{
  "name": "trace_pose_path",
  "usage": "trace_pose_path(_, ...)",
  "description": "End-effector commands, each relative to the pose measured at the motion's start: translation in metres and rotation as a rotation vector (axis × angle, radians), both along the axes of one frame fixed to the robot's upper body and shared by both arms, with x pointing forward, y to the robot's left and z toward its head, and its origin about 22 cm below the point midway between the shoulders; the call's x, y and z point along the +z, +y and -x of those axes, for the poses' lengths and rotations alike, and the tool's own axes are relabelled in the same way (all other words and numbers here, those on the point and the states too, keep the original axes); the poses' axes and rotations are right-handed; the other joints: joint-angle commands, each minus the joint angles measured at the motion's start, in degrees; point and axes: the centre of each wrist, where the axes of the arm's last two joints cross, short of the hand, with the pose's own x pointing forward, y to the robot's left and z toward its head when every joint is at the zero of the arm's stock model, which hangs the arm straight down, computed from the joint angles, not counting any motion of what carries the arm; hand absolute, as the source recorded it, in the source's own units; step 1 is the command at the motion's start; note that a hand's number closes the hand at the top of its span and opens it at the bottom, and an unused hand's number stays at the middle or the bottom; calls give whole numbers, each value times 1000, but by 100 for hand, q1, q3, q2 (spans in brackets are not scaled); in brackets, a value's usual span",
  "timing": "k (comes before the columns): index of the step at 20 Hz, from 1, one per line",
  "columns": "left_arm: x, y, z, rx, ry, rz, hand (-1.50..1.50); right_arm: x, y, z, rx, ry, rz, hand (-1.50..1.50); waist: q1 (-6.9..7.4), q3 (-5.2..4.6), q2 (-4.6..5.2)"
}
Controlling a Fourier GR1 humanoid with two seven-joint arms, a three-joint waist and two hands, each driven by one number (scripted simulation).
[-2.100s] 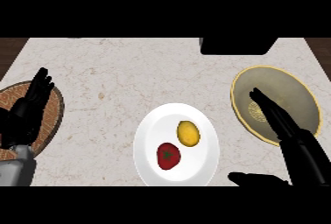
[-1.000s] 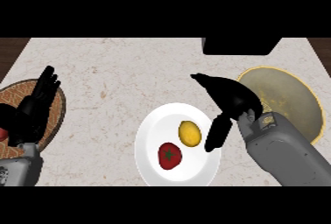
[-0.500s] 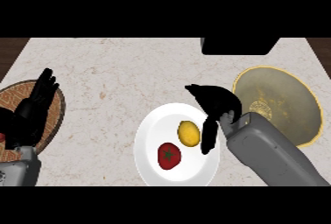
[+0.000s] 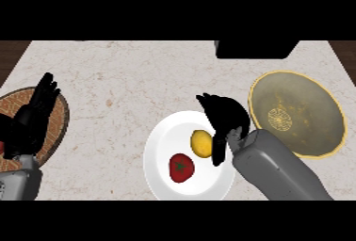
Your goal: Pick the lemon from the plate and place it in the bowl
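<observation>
Your lemon lies on the white plate, up and to the right of 1 red tomato. The right robot hand hangs open over the plate's right side, gripping nothing, a finger just beside the lemon's right side, and the yellow-rimmed bowl sits near on the worktop. At the view's left the left robot hand rests open, fingers up, over a round brown board.
</observation>
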Motion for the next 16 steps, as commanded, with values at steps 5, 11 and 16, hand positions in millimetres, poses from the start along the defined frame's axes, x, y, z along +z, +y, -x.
trace_pose_path(5, 0, 17, -8, 14, -5, -2, 0, -18, 14, 6, -18, 61, 45, -150, -8, 0, 2)
trace_pose_path(11, -6, 1, 10, 4, 2, 0, 0, -47, 3, 23, -47, 74, 17, -150, -5, 1, -4)
trace_pose_path(16, 9, 20, -5, -1, -4, 3, 0, -53, 14, 19, -43, 45, 30, -150, -4, 1, 0)
